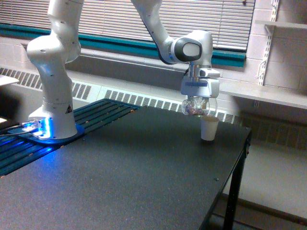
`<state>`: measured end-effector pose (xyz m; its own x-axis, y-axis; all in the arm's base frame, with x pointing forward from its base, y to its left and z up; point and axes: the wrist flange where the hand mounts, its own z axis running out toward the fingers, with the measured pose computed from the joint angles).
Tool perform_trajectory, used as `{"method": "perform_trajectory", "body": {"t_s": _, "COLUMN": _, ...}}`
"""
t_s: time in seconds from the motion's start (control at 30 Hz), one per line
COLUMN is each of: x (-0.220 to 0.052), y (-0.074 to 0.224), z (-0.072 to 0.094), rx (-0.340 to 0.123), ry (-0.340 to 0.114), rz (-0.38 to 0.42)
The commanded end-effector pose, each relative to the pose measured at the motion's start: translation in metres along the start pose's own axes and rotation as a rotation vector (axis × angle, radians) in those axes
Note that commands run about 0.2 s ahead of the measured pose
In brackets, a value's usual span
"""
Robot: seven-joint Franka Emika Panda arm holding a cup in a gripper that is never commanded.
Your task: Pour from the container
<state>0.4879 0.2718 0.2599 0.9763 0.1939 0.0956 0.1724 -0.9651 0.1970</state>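
One dark tabletop (144, 177) fills most of the exterior view, with its far right corner near a white wall shelf (268, 93). On the tabletop's left edge stands the white base of the arm (53, 96), lit blue at its foot, beside a strip of dark slats (96, 112). Behind the tabletop runs a long white radiator grille (144, 98) under a window with closed blinds (120, 21). The arm reaches up out of the picture and comes down again toward the far right corner of the tabletop, where its wrist points sideways. The claw (199, 98) hangs there above the tabletop, pinching the container (195, 107), a small clear cup with mixed-colour bits showing through its wall. The container is held in the air, tipped over on its side, just above and a little to the exterior view's left of a white paper cup (209, 128). That paper cup stands upright on the tabletop close to the far right corner. Whether the container touches the paper cup's rim cannot be told.
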Motion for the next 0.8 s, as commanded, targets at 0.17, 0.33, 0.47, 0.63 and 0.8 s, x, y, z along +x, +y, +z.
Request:
{"method": "perform_trajectory", "body": {"t_s": 0.17, "x": 0.0016, "y": -0.0035, "z": 0.0003, "rx": -0.037, "ry": -0.01, "rz": -0.022}}
{"method": "perform_trajectory", "body": {"t_s": 0.33, "x": 0.0014, "y": -0.0047, "z": 0.0027, "rx": -0.051, "ry": -0.019, "rz": -0.034}}
{"method": "perform_trajectory", "body": {"t_s": 0.47, "x": 0.0021, "y": -0.006, "z": 0.0035, "rx": -0.057, "ry": -0.023, "rz": -0.038}}
{"method": "perform_trajectory", "body": {"t_s": 0.63, "x": 0.0032, "y": -0.0071, "z": 0.0035, "rx": -0.073, "ry": -0.03, "rz": -0.051}}
{"method": "perform_trajectory", "body": {"t_s": 0.8, "x": 0.0041, "y": -0.0077, "z": 0.0033, "rx": -0.085, "ry": -0.035, "rz": -0.062}}
